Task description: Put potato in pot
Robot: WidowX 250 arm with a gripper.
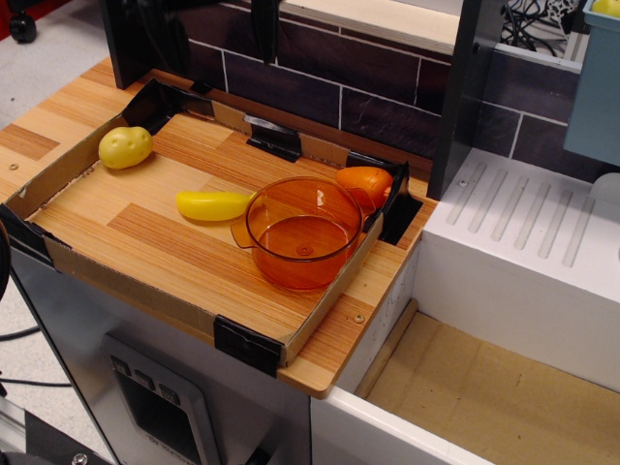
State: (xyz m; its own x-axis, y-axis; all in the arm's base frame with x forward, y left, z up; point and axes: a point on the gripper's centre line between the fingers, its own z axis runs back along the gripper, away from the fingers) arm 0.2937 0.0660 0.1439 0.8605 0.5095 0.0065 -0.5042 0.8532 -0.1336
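One pale-yellow, lumpy, glossy potato point(125, 146) at the counter's point(184, 247) far left corner, well apart from one translucent orange pot point(303, 232). Also one yellow banana-like piece point(214, 204), one orange piece point(364, 183). Gripper in view at top edge; open, empty.

Wood counter point(145, 242) w/ cardboard rim carries four things. From the pincer point(218, 24) at top edge: potato point(125, 146) fwd-left, yellow piece point(213, 204) & pot point(303, 232) fwd, orange piece point(363, 182) fwd-right.
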